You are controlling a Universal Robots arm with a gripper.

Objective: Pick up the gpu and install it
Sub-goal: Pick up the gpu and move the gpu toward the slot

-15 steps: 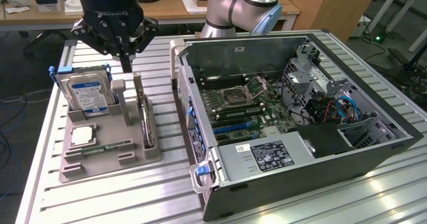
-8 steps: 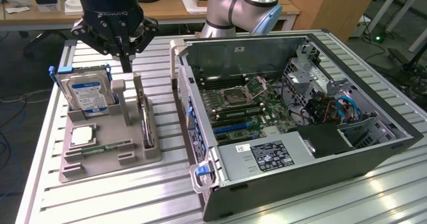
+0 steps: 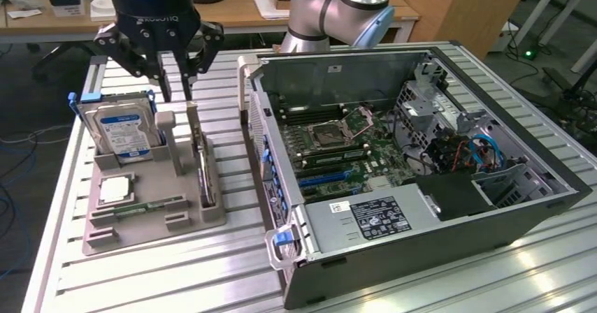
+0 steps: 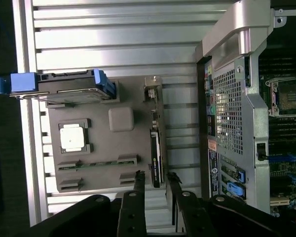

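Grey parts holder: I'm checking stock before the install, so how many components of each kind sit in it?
Hard drive: 1
Processor chip: 1
Memory stick: 1
gpu: 1
Total: 4

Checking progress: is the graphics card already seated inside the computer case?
No, the graphics card stands on edge in the grey tray beside the computer case.

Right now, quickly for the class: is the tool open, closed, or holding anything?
Tool: open, holding nothing, above one end of the upright gpu.
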